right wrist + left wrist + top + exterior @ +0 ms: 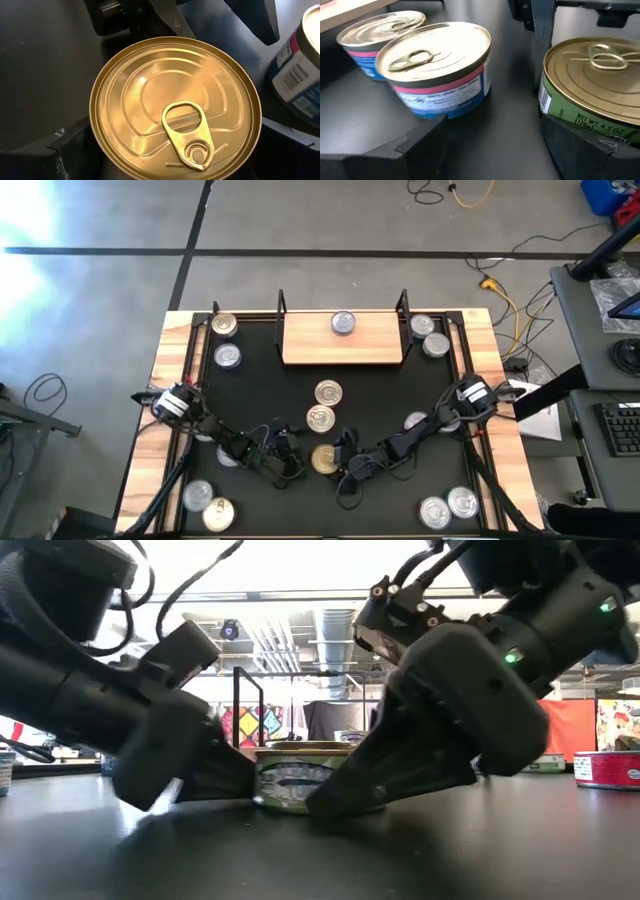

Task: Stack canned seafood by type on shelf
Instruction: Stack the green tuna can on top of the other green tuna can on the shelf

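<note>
High view: both arms meet near table's [172, 340] front edge, centre, at gold-lidded tin [322, 459]. One silver-lidded tin [343, 323] on shelf [344, 345] by back edge.

Low view: green-labelled tin stands on tabletop, dark fingers touching each side.

Left wrist view: left gripper [490, 145] spread — two blue-and-pink tins [439, 70] ahead.

Right wrist view: right gripper [165, 145] spread wide, straddling gold lid.
</note>
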{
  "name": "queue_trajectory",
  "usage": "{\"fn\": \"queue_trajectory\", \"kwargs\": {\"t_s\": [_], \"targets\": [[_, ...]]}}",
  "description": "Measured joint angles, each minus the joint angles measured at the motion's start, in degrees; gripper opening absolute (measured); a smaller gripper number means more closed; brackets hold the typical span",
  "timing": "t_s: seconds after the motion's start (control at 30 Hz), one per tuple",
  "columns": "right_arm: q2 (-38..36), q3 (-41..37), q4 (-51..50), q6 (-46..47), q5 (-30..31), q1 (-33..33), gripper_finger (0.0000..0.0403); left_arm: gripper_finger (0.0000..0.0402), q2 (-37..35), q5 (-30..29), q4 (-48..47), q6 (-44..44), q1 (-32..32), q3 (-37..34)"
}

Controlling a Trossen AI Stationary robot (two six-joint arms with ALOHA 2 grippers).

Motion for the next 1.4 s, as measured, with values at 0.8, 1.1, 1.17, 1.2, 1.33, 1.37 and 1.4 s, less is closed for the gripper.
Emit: {"fn": "queue_trajectory", "kwargs": {"t_s": [0.8,1.1,1.17,1.2,1.33,1.37,1.4], "targets": [[-5.3,8.1,-22.8,-2.5,-6.0,-0.7,0.0369,0.0309,-16.1,-17.0,22.4,21.3,-19.4,-11.0],[-13.9,14.5,-40.5,-2.7,-8.4,-1.4,0.0369,0.0309,-5.7,-15.9,22.7,24.6,-19.2,-4.4],[-16.2,14.3,-41.7,-3.1,-6.7,-2.0,0.0369,0.0309,-4.8,-13.0,24.6,24.5,-19.2,-4.3],[-17.6,14.1,-41.7,-3.6,-5.6,-2.4,0.0369,0.0309,-4.8,-10.7,26.1,24.4,-19.2,-4.6],[-22.7,12.8,-42.0,-6.5,-2.8,-5.0,0.0369,0.0309,-4.9,-3.3,30.5,24.6,-19.3,-6.3],[-23.6,12.2,-42.2,-7.3,-2.8,-6.1,0.0369,0.0309,-5.0,-2.6,30.9,24.7,-19.2,-6.5],[-24.5,11.6,-42.5,-7.9,-2.8,-7.4,0.0369,0.0309,-5.2,-1.9,30.9,24.7,-19.1,-6.7]]}}
